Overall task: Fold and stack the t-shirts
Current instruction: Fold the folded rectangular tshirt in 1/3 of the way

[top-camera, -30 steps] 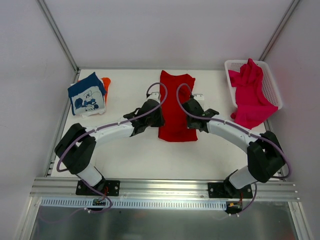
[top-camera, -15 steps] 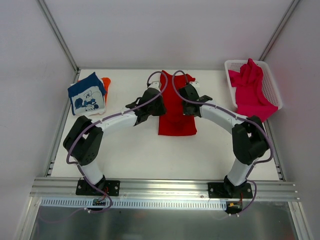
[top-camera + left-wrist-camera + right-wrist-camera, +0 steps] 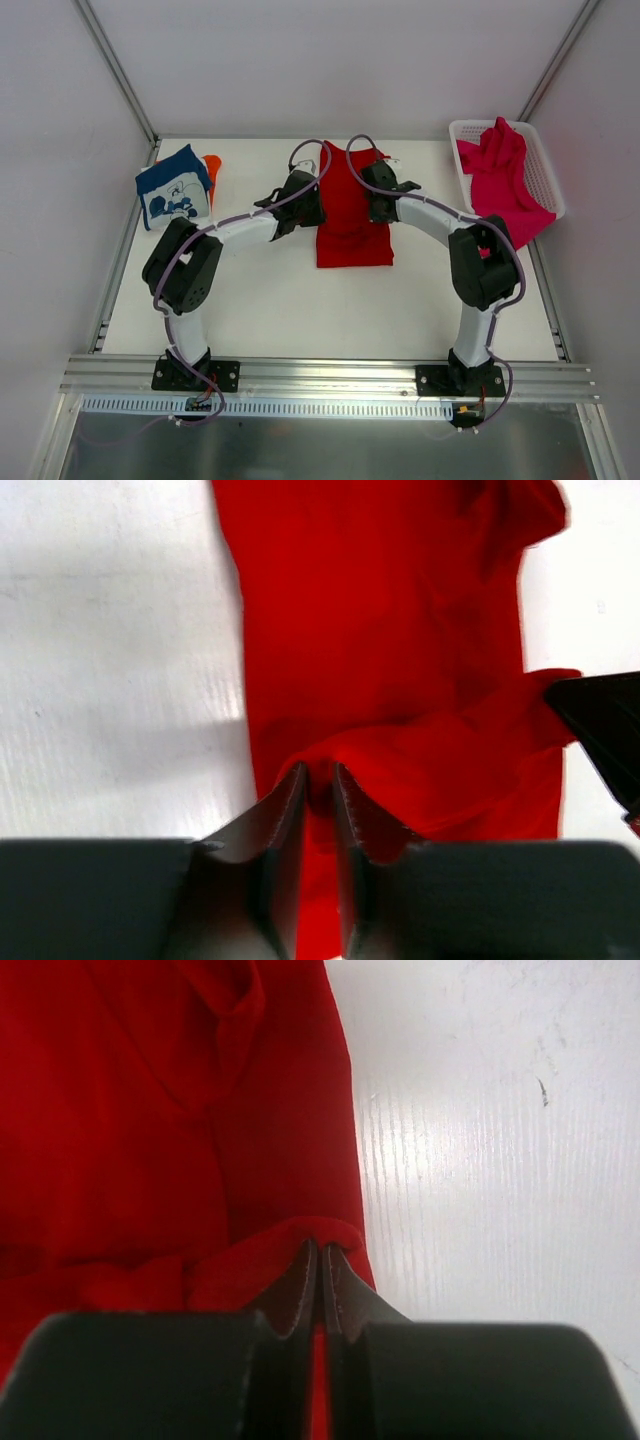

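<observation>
— Lying where on the table (image 3: 280,300), the red t-shirt (image 3: 352,235)?
— Left of the basket (image 3: 553,185), its long axis roughly parallel to the basket's; collar end unclear.
— Others?
— The magenta-pink t-shirt (image 3: 500,190) spills from the basket; the navy t-shirt (image 3: 172,190) and orange t-shirt (image 3: 212,163) sit far left.
— Grippers?
— The left gripper (image 3: 318,775) and right gripper (image 3: 318,1245) each pinch a raised red fold.

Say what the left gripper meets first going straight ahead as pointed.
Likely more red t-shirt: the left gripper pinches a fold, and its flat cloth lies straight ahead. Height above it unclear.
</observation>
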You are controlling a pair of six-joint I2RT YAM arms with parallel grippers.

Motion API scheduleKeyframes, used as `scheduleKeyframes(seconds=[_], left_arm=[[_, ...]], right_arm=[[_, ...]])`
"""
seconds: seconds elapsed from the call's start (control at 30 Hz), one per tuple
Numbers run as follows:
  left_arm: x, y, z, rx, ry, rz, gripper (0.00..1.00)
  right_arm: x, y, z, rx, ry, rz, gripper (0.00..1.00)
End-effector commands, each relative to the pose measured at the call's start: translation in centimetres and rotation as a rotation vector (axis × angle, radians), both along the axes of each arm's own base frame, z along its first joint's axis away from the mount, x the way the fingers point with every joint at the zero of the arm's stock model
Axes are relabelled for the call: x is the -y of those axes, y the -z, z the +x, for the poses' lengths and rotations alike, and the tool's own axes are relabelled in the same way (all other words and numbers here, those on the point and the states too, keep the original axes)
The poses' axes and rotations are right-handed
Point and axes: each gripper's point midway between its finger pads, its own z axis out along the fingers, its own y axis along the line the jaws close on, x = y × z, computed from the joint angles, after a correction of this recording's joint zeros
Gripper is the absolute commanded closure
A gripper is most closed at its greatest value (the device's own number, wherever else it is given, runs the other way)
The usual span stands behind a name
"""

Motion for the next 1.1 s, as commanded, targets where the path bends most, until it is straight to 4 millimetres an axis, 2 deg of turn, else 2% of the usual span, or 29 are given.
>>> scheduleKeyframes(seconds=[0.0,0.03,0.07,0.1,0.13,0.17,0.2,0.23,0.33,0.43,0.5,0.57,0.6,0.63,0.67,0.7,0.73,0.77,0.8,0.83,0.87,0.9,0.93,0.97,1.0,1.03,1.07], left_arm=[[0.0,-0.6,2.1,0.036,-0.009,-0.009,0.75],[-0.2,-0.2,2.5,0.029,-0.014,-0.005,0.59],[-0.3,0.3,2.6,0.02,-0.011,-0.005,0.52],[-0.2,0.2,3.0,0.022,-0.01,-0.009,0.47],[-0.5,1.1,3.1,0.005,-0.017,-0.003,0.35],[-0.6,1.4,3.3,0.0,-0.019,-0.002,0.29],[-0.5,1.4,3.5,0.001,-0.019,-0.003,0.22],[-0.6,2.0,3.6,-0.008,-0.023,0.003,0.11],[-0.7,2.4,4.0,-0.012,-0.026,0.009,0.01],[-1.2,1.1,4.5,0.025,-0.029,0.019,0.01],[-1.7,-0.3,4.9,0.061,-0.035,0.024,0.01],[-2.4,-3.3,5.0,0.129,-0.037,0.03,0.01],[-2.7,-4.0,4.8,0.145,-0.035,0.037,0.01],[-3.1,-6.4,4.6,0.191,-0.029,0.036,0.01],[-3.4,-7.3,4.3,0.209,-0.027,0.038,0.01],[-3.8,-7.5,3.7,0.212,-0.023,0.048,0.01],[-4.3,-9.1,3.1,0.238,-0.016,0.045,0.01],[-4.7,-9.0,2.3,0.231,-0.011,0.052,0.01],[-5.0,-8.9,1.7,0.226,-0.009,0.058,0.01],[-5.5,-10.3,1.1,0.25,-0.019,0.042,0.01],[-6.1,-10.2,0.4,0.248,-0.033,0.046,0.01],[-6.8,-8.9,-0.6,0.223,-0.039,0.061,0.01],[-7.3,-10.1,-1.3,0.245,-0.055,0.036,0.01],[-7.7,-9.9,-2.0,0.243,-0.059,0.035,0.01],[-8.3,-8.8,-2.8,0.222,-0.063,0.047,0.01],[-8.7,-9.7,-3.5,0.242,-0.065,0.03,0.01],[-8.9,-9.6,-4.1,0.242,-0.063,0.028,0.01]], right_arm=[[0.1,-0.4,1.6,0.024,0.014,0.004,0.99],[0.3,0.4,1.7,0.01,0.022,-0.008,0.92],[0.6,0.7,1.9,0.005,0.036,-0.008,0.86],[0.7,0.9,2.0,0.003,0.04,-0.007,0.53],[0.7,1.6,2.1,-0.01,0.039,-0.01,0.3],[0.8,1.8,2.2,-0.011,0.045,-0.013,0.12],[0.8,1.8,2.4,-0.01,0.047,-0.015,0.01],[0.8,2.2,2.4,-0.017,0.047,-0.021,0.01],[1.2,2.1,2.7,-0.008,0.064,-0.03,0.0],[1.5,0.7,3.1,0.021,0.07,-0.048,0.01],[2.0,-1.7,3.1,0.062,0.075,-0.058,0.0],[2.1,-4.0,3.0,0.107,0.058,-0.073,0.0],[2.1,-6.8,2.8,0.161,0.051,-0.062,0.01],[2.2,-8.1,2.5,0.186,0.044,-0.071,0.01],[1.8,-9.2,2.0,0.206,0.012,-0.081,0.0],[1.6,-11.4,1.5,0.249,0.002,-0.062,0.0],[0.9,-11.8,0.9,0.247,-0.026,-0.039,0.01],[-0.1,-12.6,-0.1,0.247,-0.061,-0.009,0.02],[-1.0,-12.4,-0.4,0.235,-0.083,0.02,0.22],[-2.9,-12.4,-1.6,0.212,-0.147,0.072,0.51],[-3.8,-12.2,-2.2,0.201,-0.145,0.105,0.7],[-4.4,-11.7,-2.8,0.188,-0.15,0.118,0.99],[-5.2,-11.1,-3.3,0.175,-0.159,0.123,0.99],[-6.4,-10.6,-4.0,0.163,-0.178,0.129,0.99],[-7.0,-9.9,-4.5,0.141,-0.172,0.147,1.0],[-8.0,-8.6,-5.1,0.11,-0.183,0.147,1.0],[-8.4,-7.8,-5.4,0.089,-0.184,0.15,1.0]])
